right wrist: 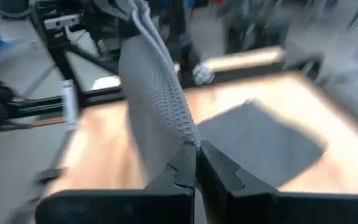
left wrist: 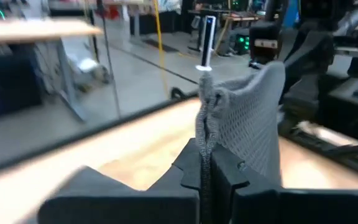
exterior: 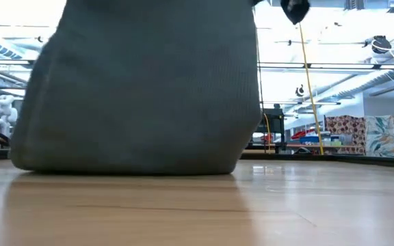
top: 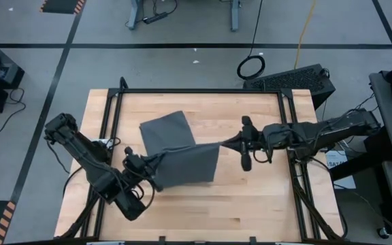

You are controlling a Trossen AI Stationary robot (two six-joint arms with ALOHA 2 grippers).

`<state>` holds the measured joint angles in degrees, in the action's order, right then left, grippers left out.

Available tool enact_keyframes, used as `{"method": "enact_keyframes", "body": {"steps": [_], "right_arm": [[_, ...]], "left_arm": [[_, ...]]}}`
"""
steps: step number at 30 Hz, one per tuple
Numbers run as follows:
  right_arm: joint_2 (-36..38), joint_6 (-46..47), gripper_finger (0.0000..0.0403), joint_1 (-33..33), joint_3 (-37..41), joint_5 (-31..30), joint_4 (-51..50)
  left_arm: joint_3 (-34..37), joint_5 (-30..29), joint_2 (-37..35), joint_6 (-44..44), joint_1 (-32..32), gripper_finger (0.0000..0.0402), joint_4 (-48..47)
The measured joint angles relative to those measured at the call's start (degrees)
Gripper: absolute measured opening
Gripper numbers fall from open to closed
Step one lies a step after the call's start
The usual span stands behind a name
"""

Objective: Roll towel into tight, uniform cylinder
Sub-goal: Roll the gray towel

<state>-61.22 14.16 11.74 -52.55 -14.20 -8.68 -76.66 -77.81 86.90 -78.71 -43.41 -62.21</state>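
Grey towel (exterior: 139, 89) hangs unrolled, its lower fold on the bench (top: 250, 197); left gripper (left wrist: 205, 163) and right gripper (right wrist: 196, 163) jaws each clamp an edge. Rolling looks entirely ahead.

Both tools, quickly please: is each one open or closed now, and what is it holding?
Left tool: closed on one towel corner, lifted off the table.
Right tool: closed on the opposite towel corner, also lifted.
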Motion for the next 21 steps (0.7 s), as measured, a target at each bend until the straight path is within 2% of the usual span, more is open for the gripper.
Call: {"method": "enact_keyframes", "body": {"steps": [6,10,13,17,21], "right_arm": [[1.02,14.28,0.0000,0.01,-8.52,8.44,-16.34],[-0.53,16.44,0.0000,-0.01,-14.38,12.75,-19.31],[-2.76,14.21,0.0000,-0.01,-18.13,15.33,-19.43],[-6.69,8.65,0.0000,-0.05,-21.82,19.23,-22.12],[-9.77,9.83,0.0000,-0.11,-22.96,30.51,-28.70]], "left_arm": [[0.00,7.83,-0.69,9.09,-0.03,0.0009,16.98],[0.00,9.23,-0.69,15.20,-0.16,0.0010,29.19],[0.00,9.32,-0.69,18.92,-0.14,0.0010,36.73],[0.02,12.05,-0.55,19.04,-0.78,0.0007,40.64],[0.02,13.42,1.91,11.55,-2.46,0.0004,41.15]]}}
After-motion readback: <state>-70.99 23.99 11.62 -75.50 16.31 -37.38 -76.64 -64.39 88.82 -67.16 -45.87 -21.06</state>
